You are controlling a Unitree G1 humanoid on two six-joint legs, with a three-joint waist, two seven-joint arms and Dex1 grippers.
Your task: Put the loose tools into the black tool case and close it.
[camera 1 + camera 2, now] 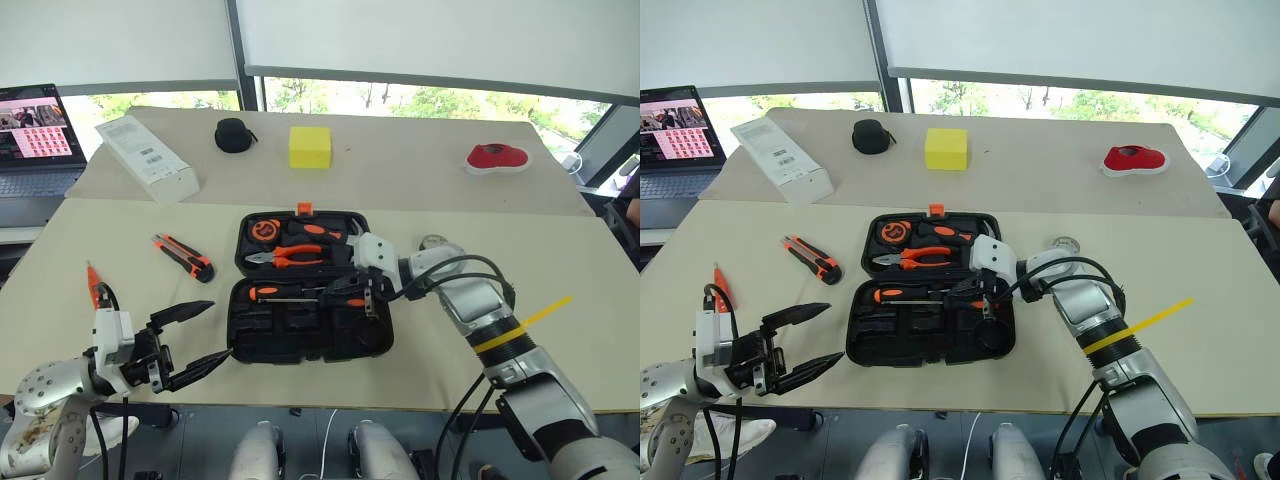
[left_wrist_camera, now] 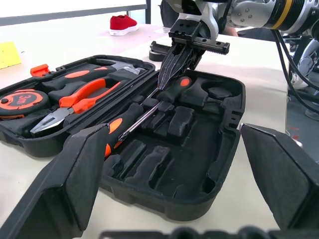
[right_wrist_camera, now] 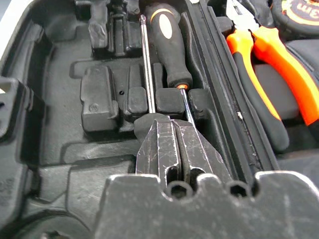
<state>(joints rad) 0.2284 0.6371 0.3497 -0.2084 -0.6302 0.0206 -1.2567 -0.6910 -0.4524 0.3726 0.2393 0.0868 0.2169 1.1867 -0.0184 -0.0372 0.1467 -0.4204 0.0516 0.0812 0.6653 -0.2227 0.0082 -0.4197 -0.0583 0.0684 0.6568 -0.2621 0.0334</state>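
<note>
Black case open, right gripper closed over the screwdrivers

Black moulded plastic forms the case (image 1: 300,345), which lies open on the table (image 1: 560,260), its orange latch (image 1: 304,209) at the far edge. In the far half pliers (image 1: 285,257), a tape measure (image 1: 264,229) and a hammer (image 1: 322,232) are seated. In the near half two screwdrivers (image 2: 124,124) are laid side by side. The right gripper (image 2: 172,74) is seen low over them with its jaws shut together; whether a shaft is pinched cannot be told. A knife (image 1: 183,257) lies left of the case, and a tester (image 1: 94,283) further left. The left gripper (image 1: 205,335) is held wide open and empty, just beside the case's near left corner. Across the table a pouch (image 1: 234,135) is seen.
</note>
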